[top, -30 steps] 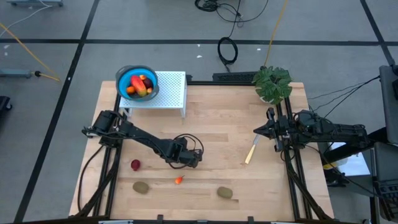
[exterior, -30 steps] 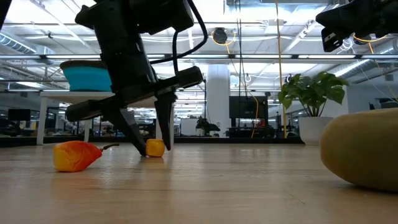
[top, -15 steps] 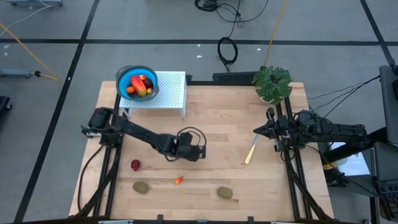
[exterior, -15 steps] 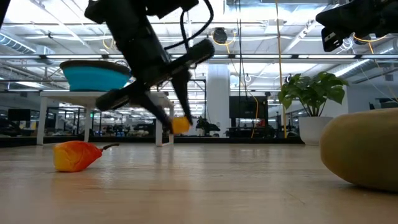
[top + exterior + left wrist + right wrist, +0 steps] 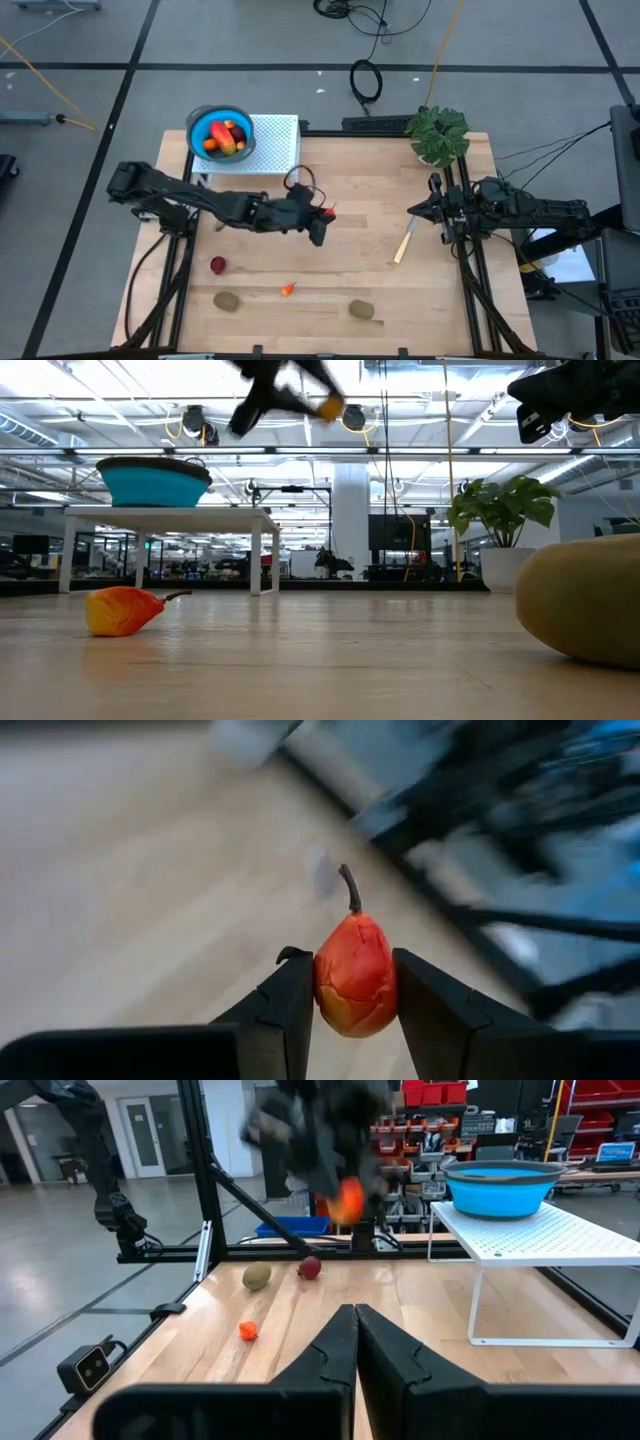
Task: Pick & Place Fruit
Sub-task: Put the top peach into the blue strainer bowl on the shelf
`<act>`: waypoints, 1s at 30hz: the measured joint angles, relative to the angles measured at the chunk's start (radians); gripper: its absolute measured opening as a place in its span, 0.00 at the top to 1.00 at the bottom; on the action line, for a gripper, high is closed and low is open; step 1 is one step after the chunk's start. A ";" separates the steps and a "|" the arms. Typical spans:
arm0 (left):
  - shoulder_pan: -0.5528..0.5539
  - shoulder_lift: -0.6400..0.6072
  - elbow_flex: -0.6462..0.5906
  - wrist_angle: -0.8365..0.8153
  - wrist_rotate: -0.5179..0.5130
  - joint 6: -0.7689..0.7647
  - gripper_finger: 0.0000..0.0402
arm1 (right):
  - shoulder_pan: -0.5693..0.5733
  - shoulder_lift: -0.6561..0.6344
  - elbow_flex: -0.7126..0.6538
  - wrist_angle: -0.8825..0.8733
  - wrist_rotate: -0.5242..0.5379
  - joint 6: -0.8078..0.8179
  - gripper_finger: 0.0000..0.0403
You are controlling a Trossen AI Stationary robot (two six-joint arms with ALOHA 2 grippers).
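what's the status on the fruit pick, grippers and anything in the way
Left gripper shut on small orange-red fruit, lifted above table. Right gripper shut, parked at the table's right edge. Nothing between it and blue bowl.

Left arm extends from the left edge toward the centre, elbow bent, wrist raised well above the surface. Left pincer (image 5: pixel 322 215) is clamped on a small fruit (image 5: pixel 355 976), one finger (image 5: pixel 290 1010) pressing each side. Right arm is parked at the right edge, its wrist pointing inward. Right pincer (image 5: pixel 414 210) has its fingers (image 5: pixel 335 1348) pressed together, holding nothing.
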 joint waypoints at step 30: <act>-0.020 -0.078 0.001 0.920 0.886 0.710 0.68 | 0.000 0.000 0.000 -0.001 0.000 -0.001 1.00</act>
